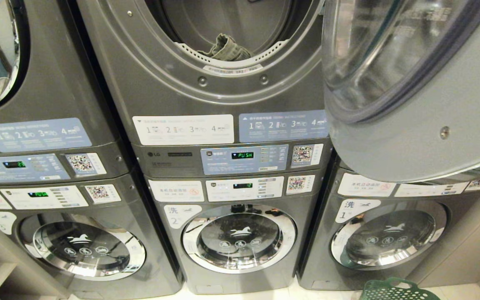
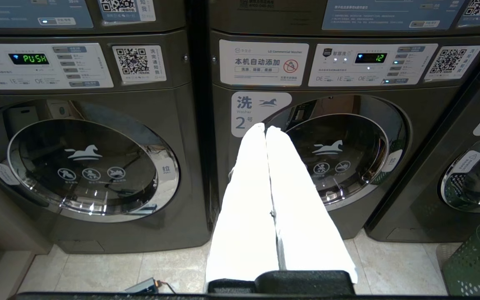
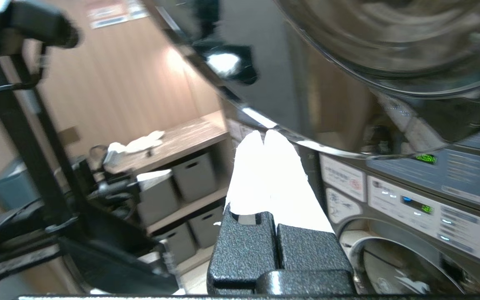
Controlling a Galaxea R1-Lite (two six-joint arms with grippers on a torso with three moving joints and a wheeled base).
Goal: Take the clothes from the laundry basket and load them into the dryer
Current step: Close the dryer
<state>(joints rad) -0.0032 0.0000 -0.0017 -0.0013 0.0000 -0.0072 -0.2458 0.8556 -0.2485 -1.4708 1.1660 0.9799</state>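
Observation:
The dryer [image 1: 206, 89] stands open in the upper middle of the head view, with a grey-green piece of clothes [image 1: 226, 48] lying at the front of its drum. Its round door [image 1: 411, 91] hangs open to the right. A corner of the green laundry basket [image 1: 392, 290] shows on the floor at the lower right, and its mesh side [image 2: 479, 262] appears in the left wrist view. My left gripper [image 2: 266, 127] is shut and empty, pointing at washer number 2. My right gripper [image 3: 264, 133] is shut and empty just under the open door [image 3: 348, 62]. Neither arm shows in the head view.
Three closed washers [image 1: 238, 237] line the floor under the dryers. To the right, a wooden shelf [image 3: 181, 141] carries a white cloth and grey bins [image 3: 192, 175] below. A black frame [image 3: 19, 125] stands close beside my right arm.

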